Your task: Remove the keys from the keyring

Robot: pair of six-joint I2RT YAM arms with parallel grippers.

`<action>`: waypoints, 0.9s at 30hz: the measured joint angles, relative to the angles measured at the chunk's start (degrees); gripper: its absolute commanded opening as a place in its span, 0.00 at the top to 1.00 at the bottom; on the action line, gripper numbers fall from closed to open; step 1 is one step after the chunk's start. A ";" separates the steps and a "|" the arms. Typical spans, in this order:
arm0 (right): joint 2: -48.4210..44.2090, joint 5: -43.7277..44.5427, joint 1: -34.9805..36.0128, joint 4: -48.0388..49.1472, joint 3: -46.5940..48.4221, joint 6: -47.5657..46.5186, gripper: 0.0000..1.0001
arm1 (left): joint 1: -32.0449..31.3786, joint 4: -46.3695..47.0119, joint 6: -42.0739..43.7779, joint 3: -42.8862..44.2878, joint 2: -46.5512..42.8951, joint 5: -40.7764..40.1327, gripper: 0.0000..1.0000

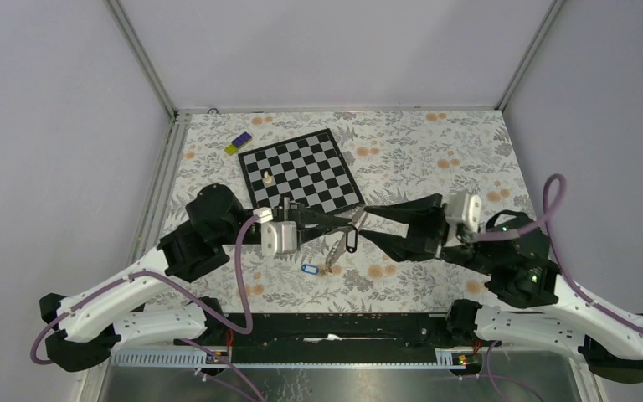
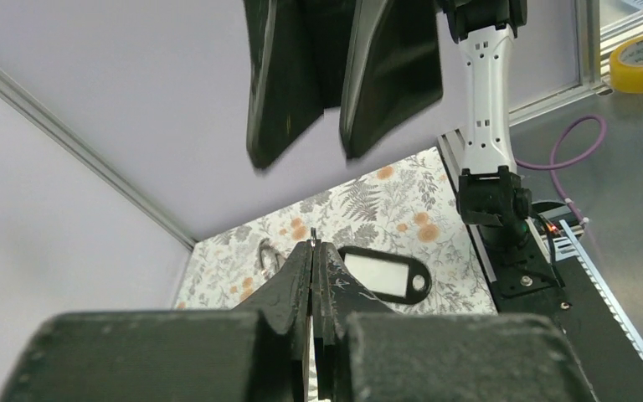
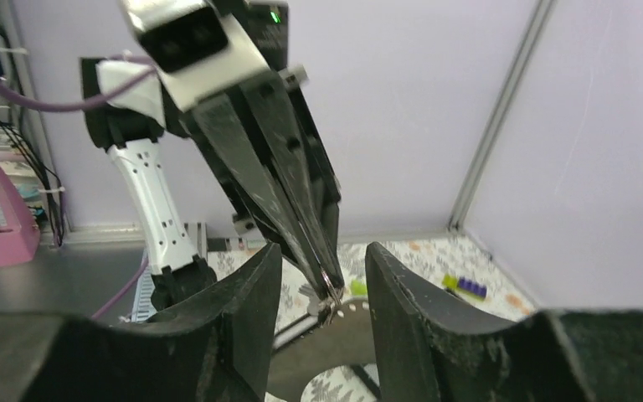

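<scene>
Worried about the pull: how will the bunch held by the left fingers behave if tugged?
Probably floppy: the keys and black tag dangle loosely from the keyring pinched in the left fingers. Likely light and slippery, being thin bare metal.

Left gripper (image 2: 313, 248) pinched on the keyring (image 2: 311, 238), black white-labelled tag (image 2: 383, 277) just beyond, right gripper (image 2: 307, 159) parted above, floral tablecloth (image 2: 402, 201) below

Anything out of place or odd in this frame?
Nothing spilled or damaged. One oddity: the small blue plastic tag lies on the floral tablecloth while the silvery keys and a black oval tag dangle from a thin metal ring pinched in the left gripper. Whether they are joined is unclear.
</scene>
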 measured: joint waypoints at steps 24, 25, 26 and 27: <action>-5.70 -3.85 0.00 -3.96 6.60 -7.85 0.48 | 0.00 5.18 -8.72 0.66 -2.19 14.25 1.00; -5.60 -3.08 0.00 -5.68 8.00 -7.91 0.48 | 0.00 3.54 -8.28 1.64 -1.75 15.74 1.00; -5.44 -2.71 0.00 -6.73 8.72 -7.96 0.48 | 0.00 2.03 -7.80 2.58 -1.31 17.03 1.00; -5.11 -2.16 0.00 -8.09 9.44 -7.96 0.48 | 0.00 0.15 -7.08 3.72 -0.72 18.64 1.00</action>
